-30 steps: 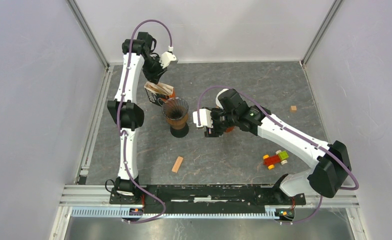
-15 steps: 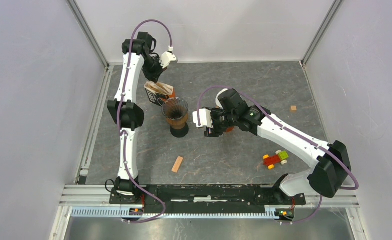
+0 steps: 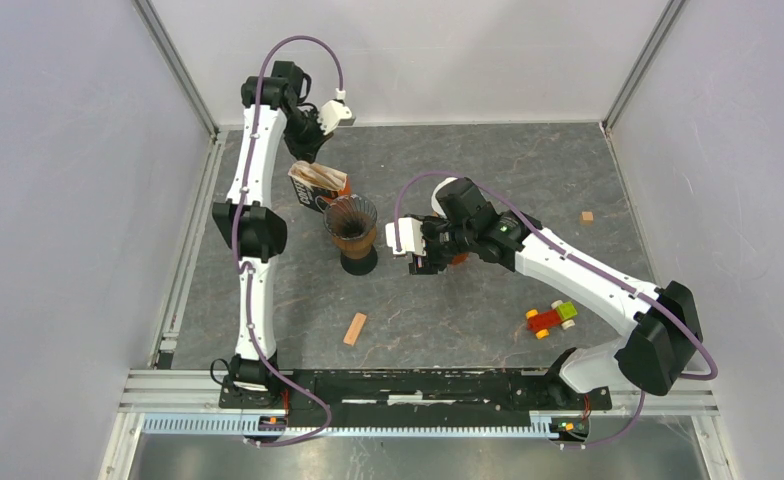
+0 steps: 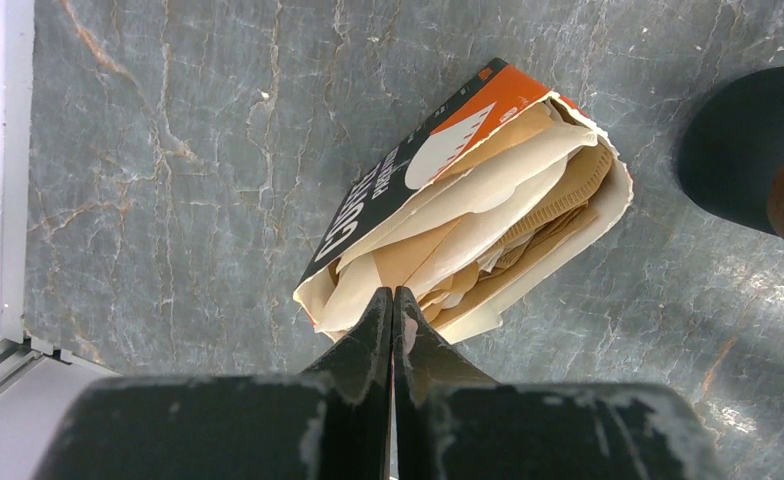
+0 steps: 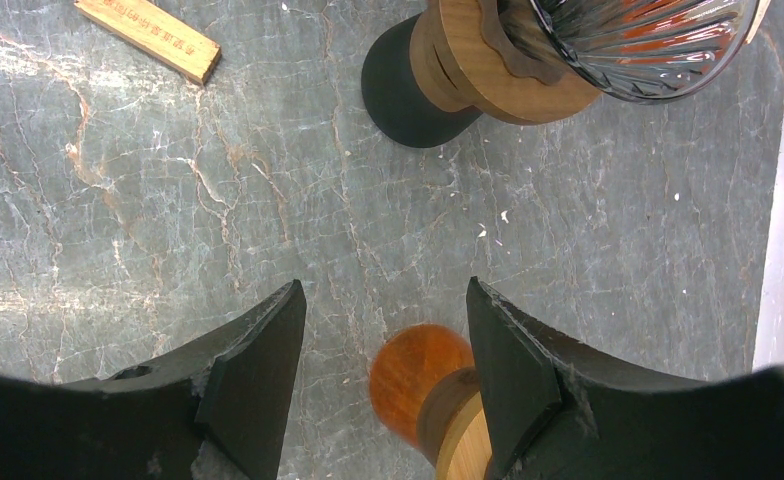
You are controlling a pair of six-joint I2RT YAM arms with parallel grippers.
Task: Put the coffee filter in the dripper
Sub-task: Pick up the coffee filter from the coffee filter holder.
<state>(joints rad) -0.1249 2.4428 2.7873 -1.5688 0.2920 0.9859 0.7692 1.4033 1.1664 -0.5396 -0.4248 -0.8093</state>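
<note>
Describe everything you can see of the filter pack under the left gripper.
The filter pack is a black-and-orange printed packet with white lettering, torn open. Crumpled tan paper filters spill from its mouth. It sits on the grey marbled table, beside the dripper. The left gripper is shut, tips at the papers' near edge; whether they pinch a sheet is unclear.

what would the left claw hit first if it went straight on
Most likely the paper filters in the open packet: the shut left claw points at their near edge, perhaps touching; depth is unclear.
</note>
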